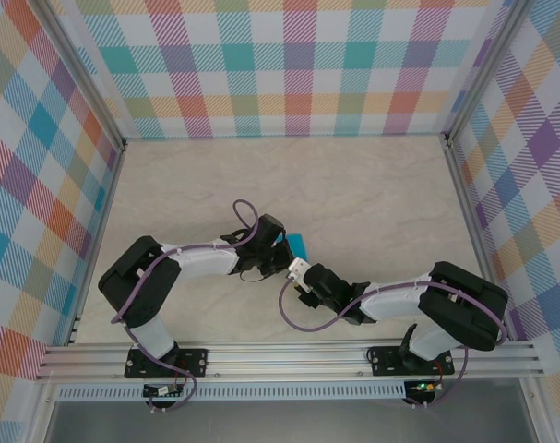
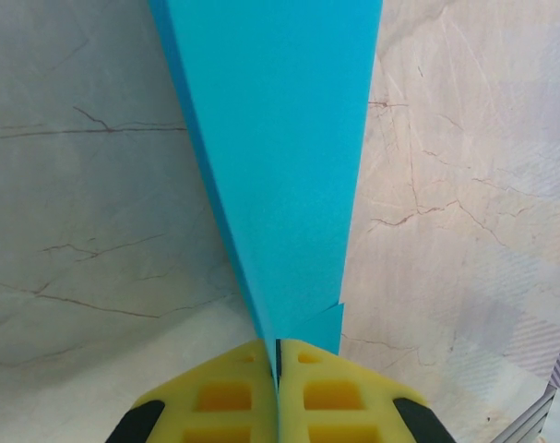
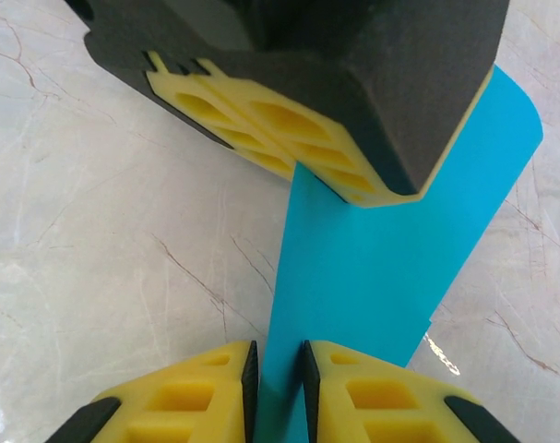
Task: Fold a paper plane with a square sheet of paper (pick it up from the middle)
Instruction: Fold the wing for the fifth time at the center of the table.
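The teal-blue paper (image 1: 299, 243) is held above the table between the two arms. My left gripper (image 1: 281, 242) is shut on it. In the left wrist view the paper (image 2: 280, 138) narrows to a point pinched between the yellow pads (image 2: 224, 397) of that gripper (image 2: 278, 355). In the right wrist view the paper (image 3: 381, 268) runs from the left gripper's fingers (image 3: 289, 138) down into the narrow gap of my right gripper (image 3: 280, 355). Its jaws stand slightly apart on either side of the paper's lower edge.
The marble-patterned tabletop (image 1: 353, 185) lies beneath the paper, with checkered walls (image 1: 298, 65) behind and on both sides. An aluminium rail (image 1: 289, 355) runs along the near edge by the arm bases. The two grippers are almost touching.
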You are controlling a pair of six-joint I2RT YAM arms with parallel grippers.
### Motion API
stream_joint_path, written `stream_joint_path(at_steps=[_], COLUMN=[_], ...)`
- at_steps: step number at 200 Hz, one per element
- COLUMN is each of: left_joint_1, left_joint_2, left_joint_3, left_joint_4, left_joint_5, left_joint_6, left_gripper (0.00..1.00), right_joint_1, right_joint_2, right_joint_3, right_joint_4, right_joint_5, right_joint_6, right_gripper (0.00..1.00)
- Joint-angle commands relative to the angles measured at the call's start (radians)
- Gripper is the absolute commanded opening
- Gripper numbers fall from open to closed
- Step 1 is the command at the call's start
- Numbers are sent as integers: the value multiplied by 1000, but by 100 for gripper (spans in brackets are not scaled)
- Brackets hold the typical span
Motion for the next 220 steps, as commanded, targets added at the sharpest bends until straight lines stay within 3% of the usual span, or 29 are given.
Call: stream_joint_path(at_steps=[1, 40, 79, 112, 137, 220], left_joint_1=[2, 1, 1, 3, 5, 6], left_joint_2=[-33, -31, -50, -109, -179, -354], left_joint_3=[-6, -6, -9, -11, -14, -64], left_joint_4=[-2, -16, -25, -67, -119, -225], left_joint_5=[11, 3, -11, -55, -107, -214], left_joint_6=[10, 11, 11, 17, 27, 37], left_gripper=[2, 6, 24, 47, 58, 62], right_joint_1=[7, 6, -2, -58, -97, -223], right_joint_2=[4, 1, -5, -33, -45, -51], right_joint_3=[12, 20, 29, 36, 38, 6], right_joint_4=[42, 28, -9, -55, -71, -28], right_joint_5=[10, 9, 2, -127, -233, -489], right_joint_6=[7, 39, 85, 157, 196, 345], right_gripper=[22, 16, 9, 5, 3, 2])
